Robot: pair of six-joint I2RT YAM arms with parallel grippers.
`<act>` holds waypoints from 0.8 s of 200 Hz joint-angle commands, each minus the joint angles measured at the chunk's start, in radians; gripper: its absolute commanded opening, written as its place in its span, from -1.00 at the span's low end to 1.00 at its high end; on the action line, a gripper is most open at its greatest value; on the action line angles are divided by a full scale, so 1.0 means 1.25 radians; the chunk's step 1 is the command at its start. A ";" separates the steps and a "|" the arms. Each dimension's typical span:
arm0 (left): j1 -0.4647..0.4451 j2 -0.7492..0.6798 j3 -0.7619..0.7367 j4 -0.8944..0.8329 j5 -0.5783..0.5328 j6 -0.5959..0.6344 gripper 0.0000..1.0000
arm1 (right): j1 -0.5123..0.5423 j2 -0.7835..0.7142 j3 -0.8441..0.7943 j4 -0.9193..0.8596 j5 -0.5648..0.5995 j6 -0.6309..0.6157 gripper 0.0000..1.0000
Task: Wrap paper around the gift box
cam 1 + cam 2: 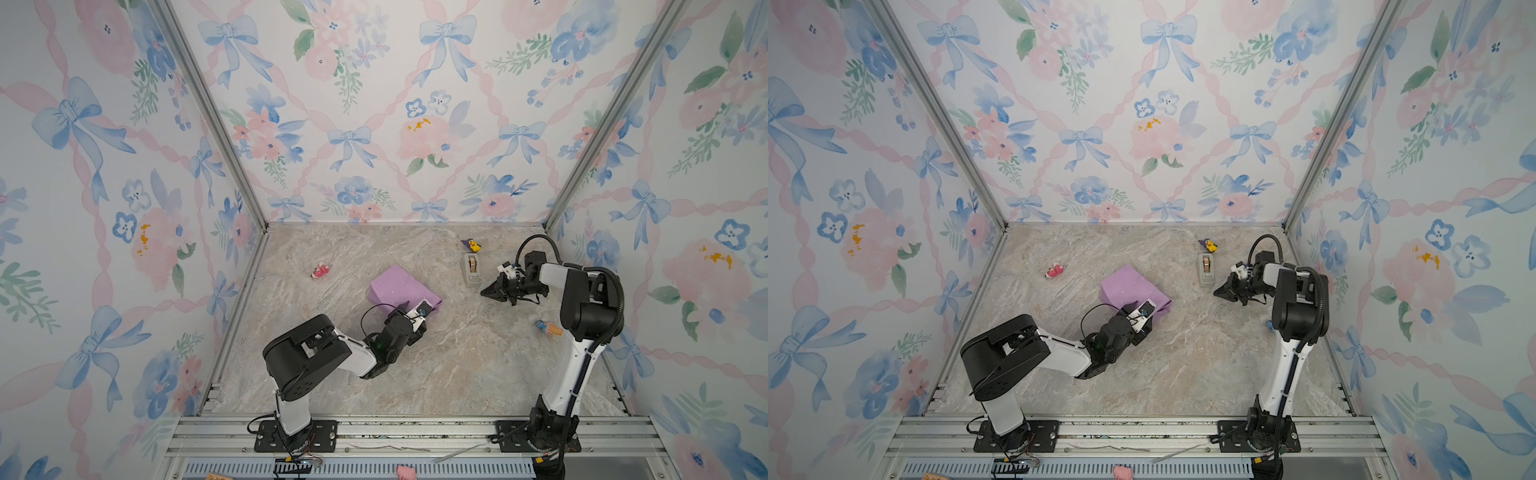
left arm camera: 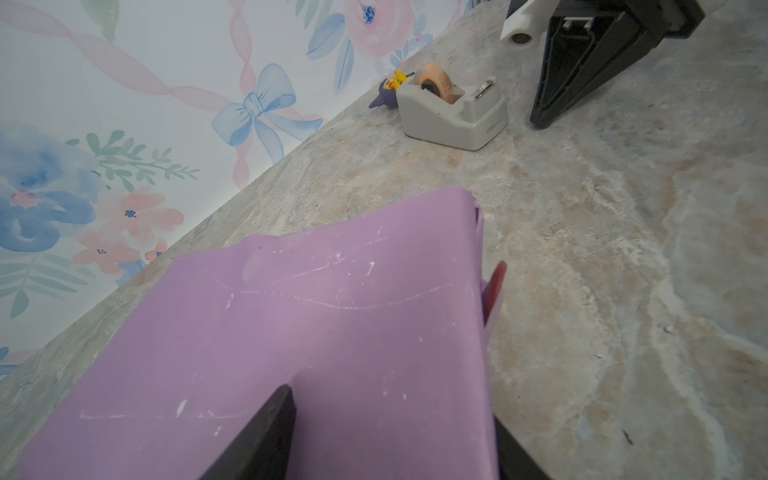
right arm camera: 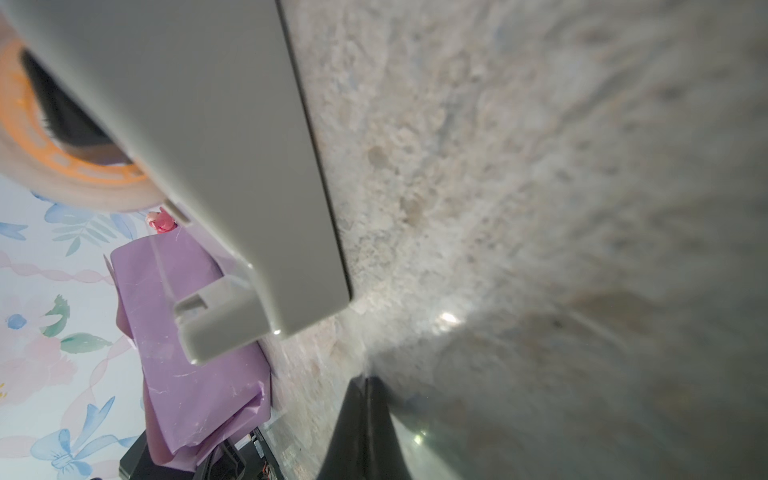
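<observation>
Grey tape dispenser (image 3: pixel 232 145) close up, lilac paper (image 3: pixel 195 374) behind, claw (image 3: pixel 365 388) pinched together

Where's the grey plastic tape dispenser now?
In both top views the grey plastic tape dispenser sits right of centre, in front of the small yellow-and-purple toy, the shut right pincer at its near end.

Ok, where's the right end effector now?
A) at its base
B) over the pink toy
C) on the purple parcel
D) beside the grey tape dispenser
D: in both top views the right end effector sits beside the tape dispenser, apart from the paper.
</observation>
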 commanded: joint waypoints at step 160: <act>-0.004 0.048 -0.025 -0.154 0.064 -0.032 0.27 | 0.352 -0.315 -0.194 0.006 -0.206 -0.244 -1.00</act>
